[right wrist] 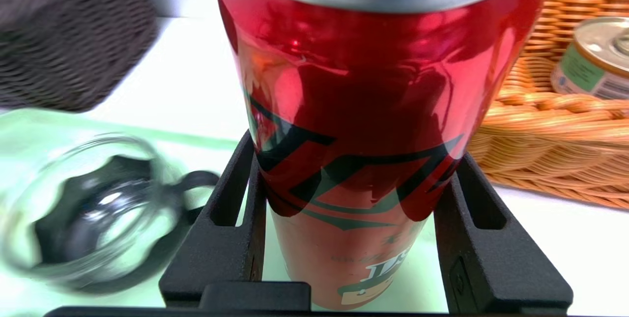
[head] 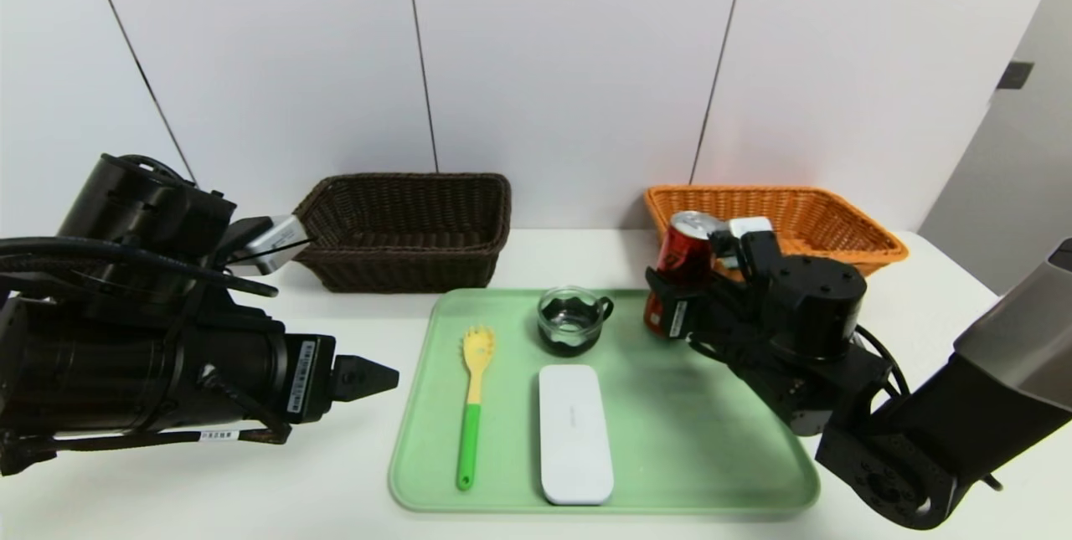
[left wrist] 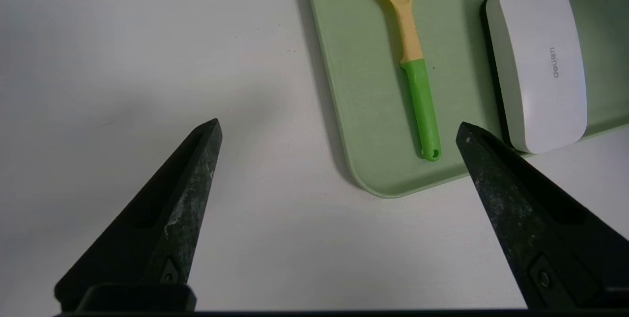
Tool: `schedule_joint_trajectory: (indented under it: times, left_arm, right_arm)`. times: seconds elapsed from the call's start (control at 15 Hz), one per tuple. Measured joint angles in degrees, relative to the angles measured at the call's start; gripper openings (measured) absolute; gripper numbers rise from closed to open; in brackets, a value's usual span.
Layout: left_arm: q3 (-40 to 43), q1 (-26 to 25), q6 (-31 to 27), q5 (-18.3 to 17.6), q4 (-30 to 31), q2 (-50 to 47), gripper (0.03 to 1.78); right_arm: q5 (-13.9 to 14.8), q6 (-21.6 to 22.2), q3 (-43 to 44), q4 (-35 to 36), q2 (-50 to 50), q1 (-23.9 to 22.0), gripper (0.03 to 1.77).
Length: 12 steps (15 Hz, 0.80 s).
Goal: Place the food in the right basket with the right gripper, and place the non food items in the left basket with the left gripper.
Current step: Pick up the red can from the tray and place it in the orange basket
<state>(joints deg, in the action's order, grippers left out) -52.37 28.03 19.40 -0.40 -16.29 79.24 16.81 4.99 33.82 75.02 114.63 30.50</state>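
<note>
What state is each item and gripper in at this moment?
Red can: upright, gripped by right gripper.
Round tin: in orange basket.
Brown basket: nothing visible inside.
Pasta spoon, glass cup, white case: on green tray.
Left gripper: open, off tray.

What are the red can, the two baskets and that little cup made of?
Red can: likely aluminium, glossy, mirror-like reflections, silver rim. Orange basket and brown basket: woven wicker or plastic imitation, can't tell. Cup: clear glass with a dark base, seemingly.
</note>
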Motion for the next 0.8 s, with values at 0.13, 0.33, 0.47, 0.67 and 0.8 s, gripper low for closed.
schedule_joint_trajectory:
  times: [0.13,0.33,0.47,0.67,0.8]
  left_arm:
    - [0.00,0.00,-0.09,0.02,0.02,0.04,1.69]
    - [0.00,0.00,-0.02,0.02,0.17,0.33,1.69]
    - [-0.05,0.00,-0.02,0.05,0.28,0.52,1.69]
    - [-0.16,0.00,-0.05,0.05,0.37,0.67,1.69]
    - [0.00,0.00,0.00,0.05,0.35,0.74,1.69]
  right_arm:
    - [0.00,0.20,-0.78,-0.71,-1.48,1.37,0.92]
    - [-0.17,0.82,-1.10,-5.18,-4.84,3.21,0.92]
    - [-0.33,2.58,-0.50,-8.18,-6.55,3.71,0.92]
    - [-0.28,2.86,-0.22,-8.77,-7.91,4.11,0.92]
    - [-0.30,3.44,0.20,-11.39,-9.51,4.91,0.92]
